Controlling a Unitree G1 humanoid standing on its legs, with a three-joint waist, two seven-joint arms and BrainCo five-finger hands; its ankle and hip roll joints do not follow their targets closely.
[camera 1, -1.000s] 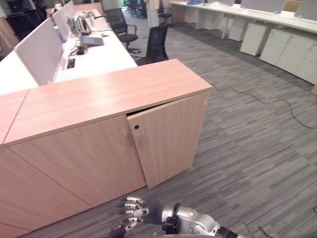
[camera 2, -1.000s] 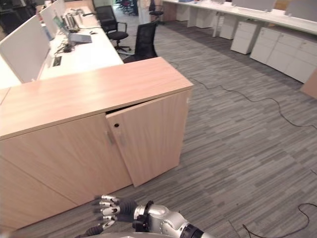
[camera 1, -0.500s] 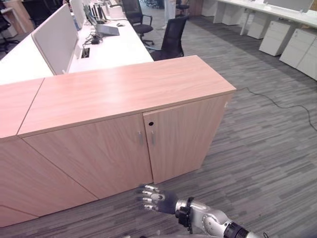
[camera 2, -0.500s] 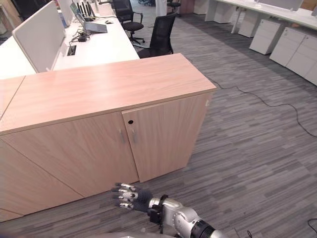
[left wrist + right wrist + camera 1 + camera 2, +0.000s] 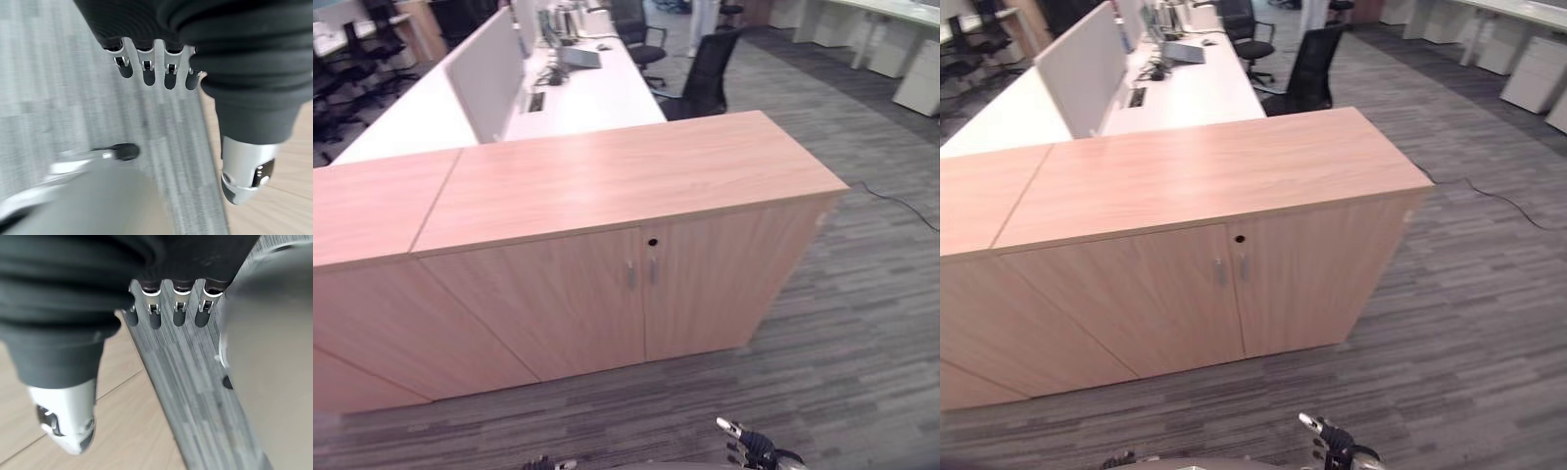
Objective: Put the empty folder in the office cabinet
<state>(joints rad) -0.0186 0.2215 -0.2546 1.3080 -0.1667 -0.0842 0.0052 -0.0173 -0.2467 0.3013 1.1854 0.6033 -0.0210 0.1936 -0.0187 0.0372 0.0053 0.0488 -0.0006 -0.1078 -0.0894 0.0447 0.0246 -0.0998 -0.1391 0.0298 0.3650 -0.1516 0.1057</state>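
Observation:
The light wooden office cabinet (image 5: 636, 284) stands in front of me with both doors flush and closed. Two small handles (image 5: 641, 272) sit side by side where the doors meet, under a dark keyhole (image 5: 652, 242). My right hand (image 5: 749, 448) hangs low over the carpet, well short of the cabinet; its fingers (image 5: 166, 308) are straight and hold nothing. The tips of my left hand (image 5: 543, 463) peek in at the bottom edge, and its fingers (image 5: 146, 68) are also straight and empty above the carpet.
A second wooden cabinet (image 5: 362, 284) adjoins on the left. Behind stand white desks (image 5: 587, 98) with grey dividers (image 5: 484, 73) and black office chairs (image 5: 705, 83). A black cable (image 5: 901, 201) runs over the grey carpet at the right.
The cabinet's right door, ajar a second ago, is now shut. The camera has swung, so the cabinet sits more central. My right hand has dropped toward the bottom edge.

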